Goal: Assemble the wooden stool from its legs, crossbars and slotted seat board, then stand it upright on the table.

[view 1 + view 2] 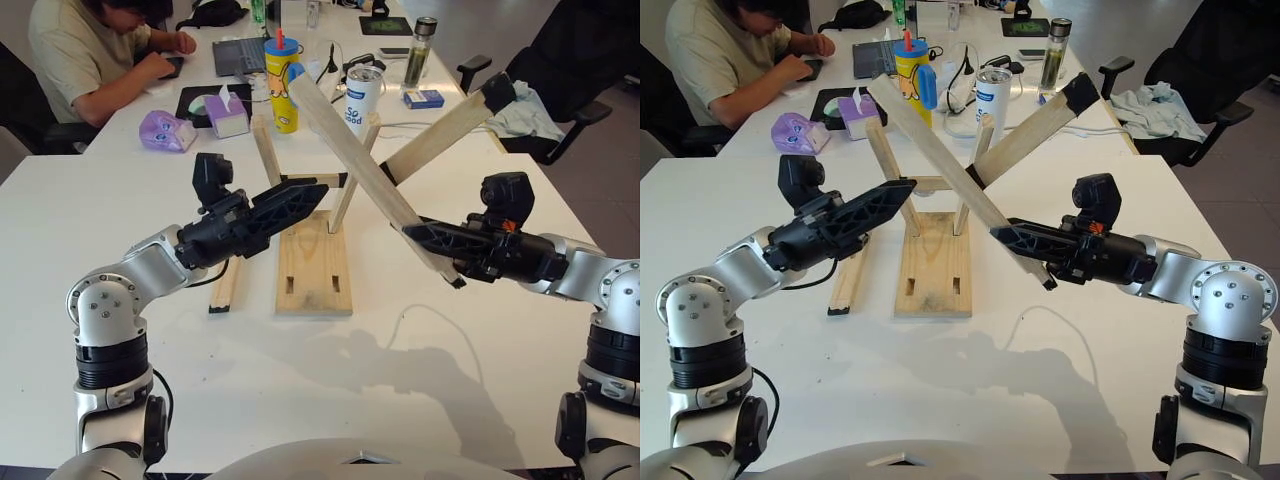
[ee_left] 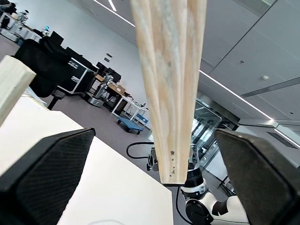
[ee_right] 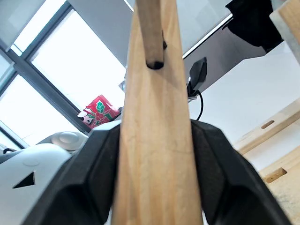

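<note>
The slotted seat board (image 1: pixel 313 268) lies flat mid-table. Two pale legs (image 1: pixel 265 148) joined by a crossbar (image 1: pixel 318 181) stand upright at its far end. My left gripper (image 1: pixel 312 192) hovers at that crossbar, open; in the left wrist view a wooden piece (image 2: pixel 168 93) hangs between its spread fingers (image 2: pixel 47 173) without touching them. My right gripper (image 1: pixel 418 234) is shut on a long leg (image 1: pixel 350 150) that slants up and away to the left. A second long piece (image 1: pixel 440 135) with a black end slants up to the right behind it. One loose leg (image 1: pixel 226 285) lies left of the board.
The adjoining far table holds a yellow cup (image 1: pixel 282 85), a white tumbler (image 1: pixel 362 100), a tissue box (image 1: pixel 227 112), a purple pack (image 1: pixel 165 131) and a bottle (image 1: pixel 419 52). A thin cable (image 1: pixel 405 325) curls on the table. An office chair (image 1: pixel 560 90) stands far right.
</note>
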Motion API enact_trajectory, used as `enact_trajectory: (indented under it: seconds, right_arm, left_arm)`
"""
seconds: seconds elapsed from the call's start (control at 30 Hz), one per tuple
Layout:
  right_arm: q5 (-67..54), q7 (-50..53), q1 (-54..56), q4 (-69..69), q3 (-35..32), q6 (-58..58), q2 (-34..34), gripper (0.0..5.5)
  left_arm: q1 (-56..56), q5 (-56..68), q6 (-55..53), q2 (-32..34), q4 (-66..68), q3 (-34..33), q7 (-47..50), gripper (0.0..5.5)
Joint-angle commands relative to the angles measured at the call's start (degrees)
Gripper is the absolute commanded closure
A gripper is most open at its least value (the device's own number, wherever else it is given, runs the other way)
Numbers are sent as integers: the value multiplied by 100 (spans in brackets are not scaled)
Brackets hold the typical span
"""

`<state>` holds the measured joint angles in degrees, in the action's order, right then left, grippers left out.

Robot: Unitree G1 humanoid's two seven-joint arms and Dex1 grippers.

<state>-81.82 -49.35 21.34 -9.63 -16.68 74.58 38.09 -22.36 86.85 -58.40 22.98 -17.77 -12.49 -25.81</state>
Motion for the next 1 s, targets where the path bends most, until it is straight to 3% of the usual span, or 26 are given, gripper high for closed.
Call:
enact_trajectory:
  seconds: [0.03,0.37,0.9,1.0]
  right_arm:
    - [172,-428,111,-21,205,-38,222,345]
    - [463,-1020,-39,-354,521,-127,443,345]
    - [796,-1210,-239,-585,657,-483,401,345]
    - [777,-1200,-285,-587,663,-489,391,345]
  left_arm:
    - [-178,495,-105,211,-98,63,179,80]
    - [-210,502,-17,385,-53,296,228,80]
    - [-133,533,-127,638,-24,468,-20,345]
    - [-53,402,-152,693,-41,531,-123,346]
